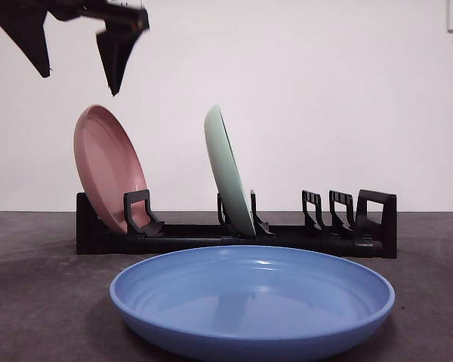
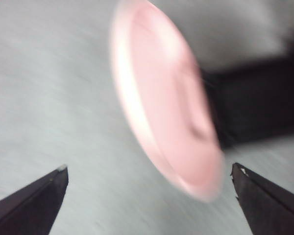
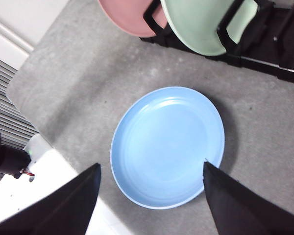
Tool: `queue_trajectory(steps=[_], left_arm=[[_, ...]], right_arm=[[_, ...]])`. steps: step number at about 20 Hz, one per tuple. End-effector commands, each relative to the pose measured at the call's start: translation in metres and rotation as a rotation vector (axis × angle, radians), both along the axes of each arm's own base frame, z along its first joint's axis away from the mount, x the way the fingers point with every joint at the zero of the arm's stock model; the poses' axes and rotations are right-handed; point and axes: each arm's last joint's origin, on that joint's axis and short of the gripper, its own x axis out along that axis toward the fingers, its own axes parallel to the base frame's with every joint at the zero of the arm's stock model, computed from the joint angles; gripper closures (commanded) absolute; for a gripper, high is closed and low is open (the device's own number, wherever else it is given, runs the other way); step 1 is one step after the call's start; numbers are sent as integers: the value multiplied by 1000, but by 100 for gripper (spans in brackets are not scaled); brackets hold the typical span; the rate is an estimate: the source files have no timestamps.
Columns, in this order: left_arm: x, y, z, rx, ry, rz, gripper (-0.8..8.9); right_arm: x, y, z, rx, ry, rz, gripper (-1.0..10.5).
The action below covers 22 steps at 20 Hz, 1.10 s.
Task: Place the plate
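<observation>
Blue plate (image 1: 252, 302) flat on table (image 1: 30, 302), in front of rack (image 1: 234, 235); 2 plates racked already: pink (image 1: 106, 167), green (image 1: 228, 170). Left gripper (image 1: 79, 64) agape, empty, above pink. Right gripper (image 3: 152, 182) agape above blue. Probably: descend over rim, pinch firmly, tilt upright, aim for free slot.

Even, soft light throughout; the left wrist view is motion-blurred, smearing the pink plate (image 2: 166, 98).

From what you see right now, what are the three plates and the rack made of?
The blue plate, pink plate and green plate look like smooth plastic or melamine: flat even colour, soft highlights, thin rims. Glazed ceramic cannot be excluded. The rack looks like matte black moulded plastic, with chunky dividers and no metallic shine.
</observation>
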Motion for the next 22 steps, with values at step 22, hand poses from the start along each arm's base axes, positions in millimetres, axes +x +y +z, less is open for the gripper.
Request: queue_trajectory(steps=[22], left_arm=[[61,-5,-42,136,-54,107,664]], right_arm=[[0,7,3,38,2,65,617]])
